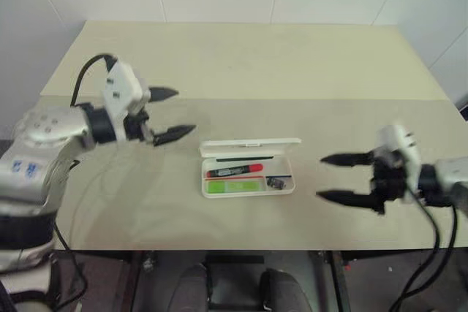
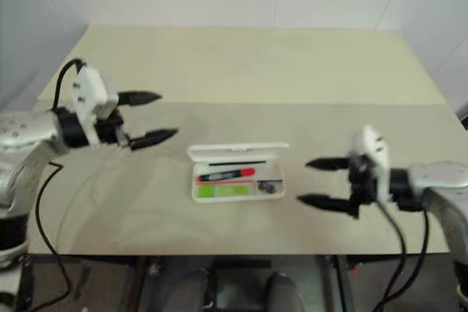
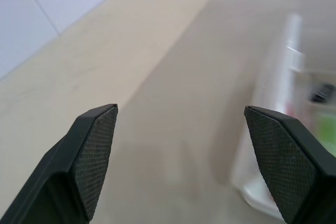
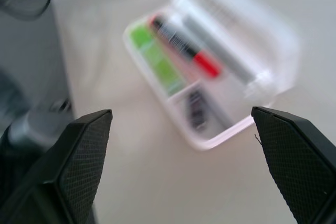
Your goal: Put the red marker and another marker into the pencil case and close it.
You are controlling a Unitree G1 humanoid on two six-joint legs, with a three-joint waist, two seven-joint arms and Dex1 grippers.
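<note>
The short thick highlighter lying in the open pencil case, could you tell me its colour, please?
Bright lime green; the right wrist view shows it best.

Head stereo pair looks forward and down from above the bench, wall behind at top; both eyes share the whole benchtop, the open pencil case mid-frame and both arms, with slight sideways offset. Left wrist cam sits low, close over the bench, looking along the left end effector toward the case's edge. Right wrist cam looks along the right end effector, down into the case interior, closer than head views.
</note>
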